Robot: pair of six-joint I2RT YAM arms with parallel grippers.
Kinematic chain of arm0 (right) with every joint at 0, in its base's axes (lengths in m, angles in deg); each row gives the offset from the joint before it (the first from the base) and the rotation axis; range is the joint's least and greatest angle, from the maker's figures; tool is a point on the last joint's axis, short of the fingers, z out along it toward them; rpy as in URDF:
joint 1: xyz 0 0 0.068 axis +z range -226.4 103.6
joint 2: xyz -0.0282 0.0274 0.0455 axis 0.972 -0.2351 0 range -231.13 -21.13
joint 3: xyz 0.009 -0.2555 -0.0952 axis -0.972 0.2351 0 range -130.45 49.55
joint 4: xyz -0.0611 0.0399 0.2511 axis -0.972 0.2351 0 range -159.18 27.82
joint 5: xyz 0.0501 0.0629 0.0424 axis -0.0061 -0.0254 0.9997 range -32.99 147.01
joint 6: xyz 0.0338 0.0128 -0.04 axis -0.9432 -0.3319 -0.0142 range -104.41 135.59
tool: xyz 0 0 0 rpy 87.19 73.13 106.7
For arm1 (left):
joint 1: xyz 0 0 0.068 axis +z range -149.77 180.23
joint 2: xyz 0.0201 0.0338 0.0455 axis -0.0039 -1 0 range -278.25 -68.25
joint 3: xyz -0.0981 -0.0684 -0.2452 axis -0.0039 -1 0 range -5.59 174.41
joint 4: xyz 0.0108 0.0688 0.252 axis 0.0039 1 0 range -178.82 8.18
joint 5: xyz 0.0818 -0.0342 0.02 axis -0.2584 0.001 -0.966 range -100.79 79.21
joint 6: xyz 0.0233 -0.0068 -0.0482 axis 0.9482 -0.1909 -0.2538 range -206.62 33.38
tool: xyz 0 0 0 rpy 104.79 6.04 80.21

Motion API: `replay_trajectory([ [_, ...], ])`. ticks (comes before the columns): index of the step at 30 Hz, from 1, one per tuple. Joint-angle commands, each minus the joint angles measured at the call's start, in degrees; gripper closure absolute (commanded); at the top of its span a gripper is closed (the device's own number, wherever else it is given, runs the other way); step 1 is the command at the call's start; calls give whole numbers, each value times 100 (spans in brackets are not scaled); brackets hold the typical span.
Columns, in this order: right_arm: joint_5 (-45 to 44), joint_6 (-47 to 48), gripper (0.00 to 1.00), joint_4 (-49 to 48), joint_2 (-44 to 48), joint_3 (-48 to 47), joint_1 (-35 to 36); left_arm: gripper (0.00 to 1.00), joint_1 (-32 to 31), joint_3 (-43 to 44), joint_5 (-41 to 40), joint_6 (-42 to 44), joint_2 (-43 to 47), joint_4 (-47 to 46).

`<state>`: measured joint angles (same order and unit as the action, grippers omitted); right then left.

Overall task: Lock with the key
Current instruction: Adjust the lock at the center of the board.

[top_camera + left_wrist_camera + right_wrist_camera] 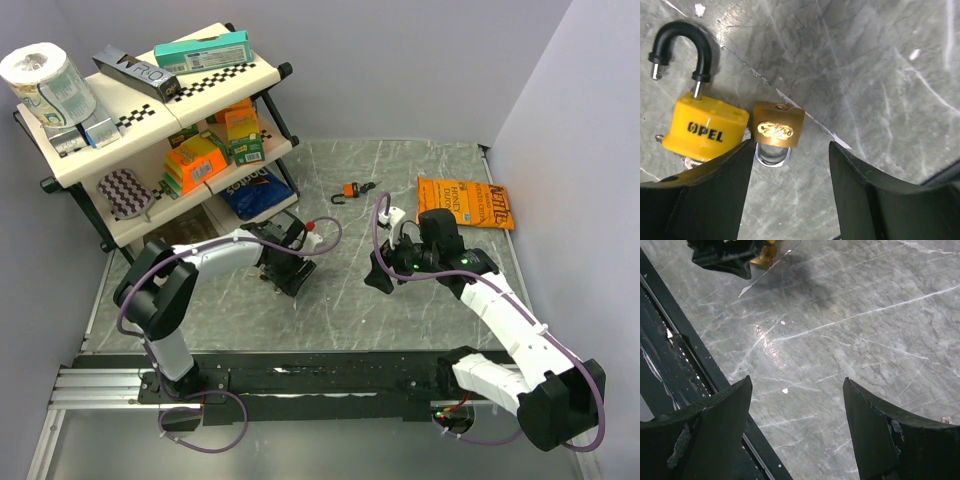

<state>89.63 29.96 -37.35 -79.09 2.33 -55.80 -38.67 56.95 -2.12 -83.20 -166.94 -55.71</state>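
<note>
- At the far left of the table point(340, 320): shelf rack point(150, 130), with toilet roll point(45, 85) and boxes point(205, 50) on its top tier.
- At the far right: snack bag point(465, 203), flat on the table.
- Between rack and bag, toward the back: padlock point(352, 191), well apart from both grippers.
- Just before the rack: left gripper point(290, 275), above two padlocks.
- In the left wrist view: larger padlock point(707, 127) on the left, smaller padlock point(777, 125) just beside it on the right, shackles pointing opposite ways.
- Between the spread fingers point(715, 190): the smaller padlock's shackle.
- Right of centre: right gripper point(380, 275), above bare table.
- Along the near edge: rail point(300, 385), under both arm bases.
</note>
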Motion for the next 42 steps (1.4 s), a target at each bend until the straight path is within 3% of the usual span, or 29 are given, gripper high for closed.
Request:
replay_trajectory([
  [1,122,-66,18,16,135,-156,-47,34,-136,-75,-444,141,-159,-243],
  [11,262,-127,18,33,214,-103,-100,42,-285,-348,-559,212,-53,-647],
  [14,350,-145,17,77,258,-94,-144,50,-285,-392,-585,203,-45,-735],
  [17,403,-110,17,130,355,-42,-205,67,-285,-418,-480,229,25,-788],
  [24,648,-92,15,375,303,-111,-723,82,-312,11,292,870,228,-577],
  [29,1263,-92,15,709,-5,-270,-1680,85,-382,127,1294,2152,579,-559],
  [34,1537,153,16,1201,-602,-586,-2586,88,-601,73,1752,4453,764,-349],
  [39,1396,312,18,1387,-919,-876,-3123,89,-786,949,2094,6403,46,239],
  [42,1352,478,18,1518,-972,-973,-3281,89,-909,1801,2165,6934,-649,670],
])
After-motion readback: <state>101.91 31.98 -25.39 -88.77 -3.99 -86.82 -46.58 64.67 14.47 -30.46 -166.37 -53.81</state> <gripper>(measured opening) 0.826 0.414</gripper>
